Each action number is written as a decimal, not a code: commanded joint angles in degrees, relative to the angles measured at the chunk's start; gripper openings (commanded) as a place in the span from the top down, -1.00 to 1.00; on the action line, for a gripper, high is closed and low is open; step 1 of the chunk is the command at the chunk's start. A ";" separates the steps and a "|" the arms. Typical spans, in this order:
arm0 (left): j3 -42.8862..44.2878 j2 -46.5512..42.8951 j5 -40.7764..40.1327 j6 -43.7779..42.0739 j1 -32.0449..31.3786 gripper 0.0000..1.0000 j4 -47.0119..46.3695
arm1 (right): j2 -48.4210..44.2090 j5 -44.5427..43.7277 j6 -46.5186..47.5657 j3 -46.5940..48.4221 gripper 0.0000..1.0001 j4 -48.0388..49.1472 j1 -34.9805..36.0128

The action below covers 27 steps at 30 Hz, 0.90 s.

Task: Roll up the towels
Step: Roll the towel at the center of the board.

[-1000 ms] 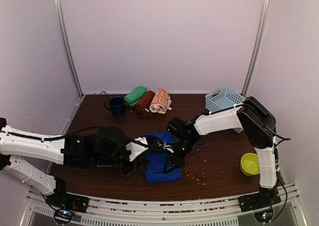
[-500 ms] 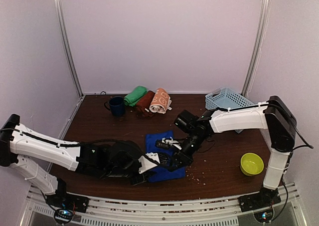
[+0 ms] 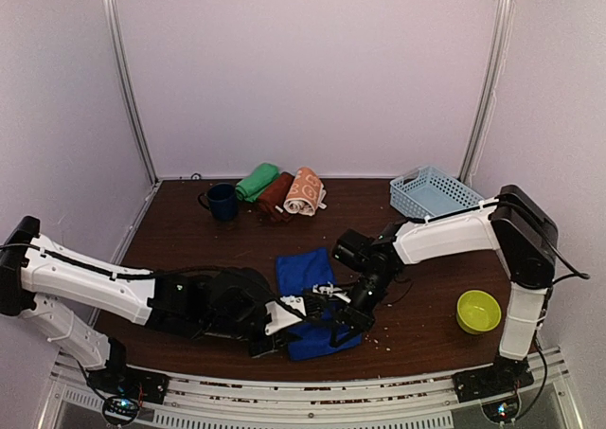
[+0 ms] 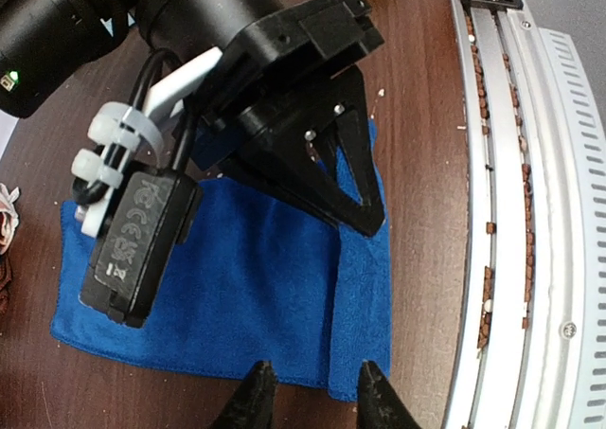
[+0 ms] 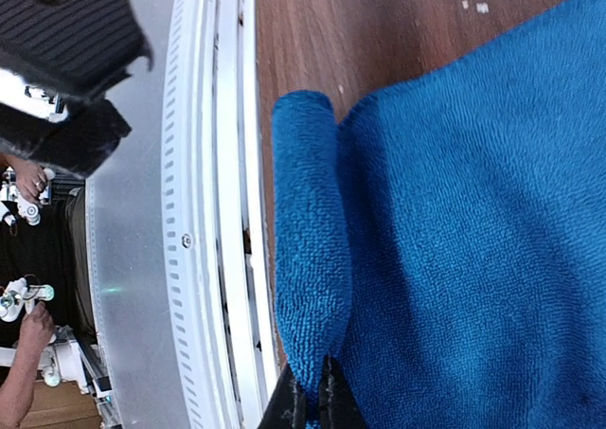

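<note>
Cloth on dark wood: blue towel (image 3: 303, 273) spread flat on the desk (image 3: 189, 230), close to the front edge, between the two arms. Near edge folded over into a small fat tube, most likely the start of the roll.

Pinched right at that fold by the right gripper (image 5: 308, 401), jaws shut tight on the cloth. Held that way, probably, to stop the fold from flopping open again.

Left gripper (image 4: 315, 401) low at the end of the same fold, jaws about half open, one tip on each side of it, not squeezing anything. Placed there, at a guess, to take hold of that end and turn both ends together for a straight, even roll.

Far at the back: green towel (image 3: 258, 181), maroon towel (image 3: 275, 194) and orange towel (image 3: 305, 190) with white bunnies, all rolled up, side by side, next to the navy mug (image 3: 222, 202). Parked there, most likely, to leave room in front and avoid a mix-up of done and not done.

Pale blue basket (image 3: 428, 190) at the back right and yellow-green bowl (image 3: 473, 311) at the right, well apart from the blue towel. No part in this step, by the look of it.
</note>
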<state>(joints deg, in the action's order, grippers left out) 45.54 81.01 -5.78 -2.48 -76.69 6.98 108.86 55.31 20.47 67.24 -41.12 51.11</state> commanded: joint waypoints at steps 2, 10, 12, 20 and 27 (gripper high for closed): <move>3.32 4.66 0.10 -1.98 -1.84 0.36 -2.76 | 4.40 1.89 0.20 2.30 1.00 -1.90 -0.46; 9.19 14.93 -5.68 -7.00 -6.94 0.27 -2.44 | 11.14 1.10 -1.39 6.46 1.00 -2.45 -3.08; 10.33 17.09 -7.63 -7.45 -7.35 0.26 -2.72 | 12.30 0.99 -1.88 6.65 1.00 -2.47 -3.19; 11.54 23.83 -15.25 -8.82 -7.43 0.22 -3.40 | 14.36 1.02 -1.27 6.59 1.00 -3.08 -3.30; 11.27 29.04 -17.72 -8.42 -7.42 0.21 -3.85 | 14.28 1.71 -0.78 6.41 1.00 -3.42 -3.30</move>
<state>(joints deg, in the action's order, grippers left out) 56.21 106.54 -20.60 -10.39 -84.18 3.99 121.30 59.61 19.09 73.89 -44.12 47.79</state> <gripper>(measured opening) 0.393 0.036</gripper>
